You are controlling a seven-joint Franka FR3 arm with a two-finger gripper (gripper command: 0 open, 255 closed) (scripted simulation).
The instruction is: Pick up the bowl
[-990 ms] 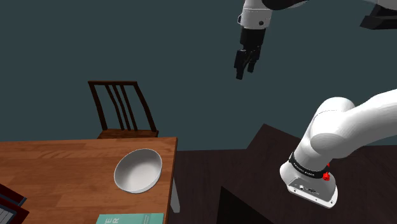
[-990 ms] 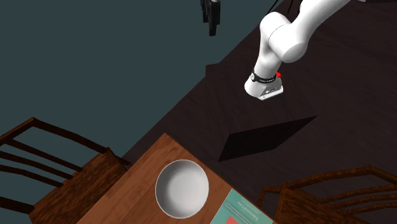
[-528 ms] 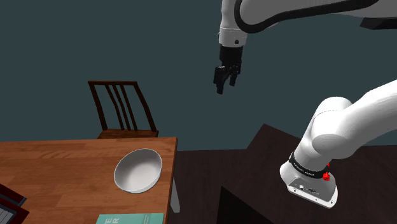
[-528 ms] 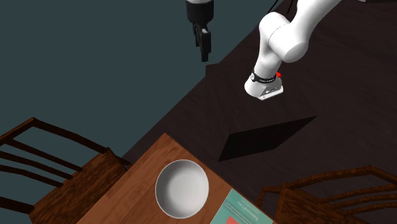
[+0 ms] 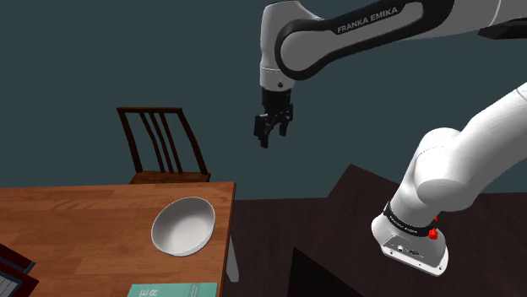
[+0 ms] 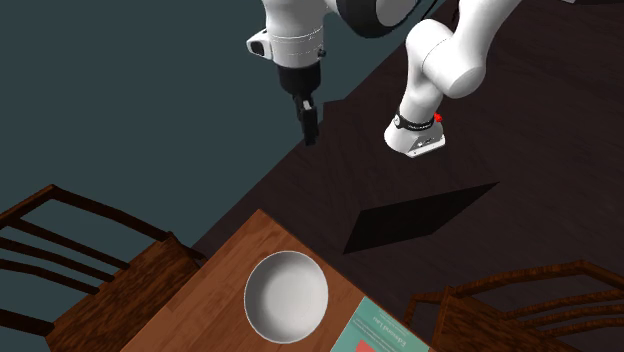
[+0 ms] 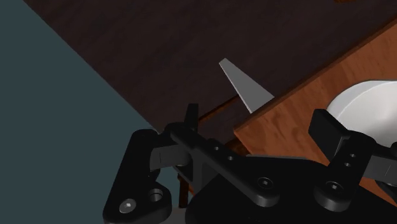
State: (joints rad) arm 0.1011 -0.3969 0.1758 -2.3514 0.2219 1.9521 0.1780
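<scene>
A white bowl [image 5: 182, 225] sits upright on the brown wooden table [image 5: 76, 219], close to the table's corner. From above, the bowl [image 6: 287, 296] looks round and holds nothing. My black gripper [image 5: 264, 141] hangs high in the air, above the bowl and off toward the shoulder view's right, past the table's corner. The gripper [image 6: 311, 135] points downward over the dark floor. In the wrist view the gripper [image 7: 259, 124] is open, with nothing between its fingers; the bowl [image 7: 369, 105] lies beyond the right fingertip [image 7: 327, 127].
A dark wooden chair [image 5: 160, 143] stands behind the table. Two chairs [image 6: 80, 260] [image 6: 520, 310] flank the table in the second exterior view. A teal book [image 5: 173, 290] lies near the bowl. The dark stand [image 5: 338, 266] fills the lower right.
The arm has swung the gripper down and toward the shoulder view's left, closer to the table's corner. The bowl has stayed put and the fingers remain apart.
</scene>
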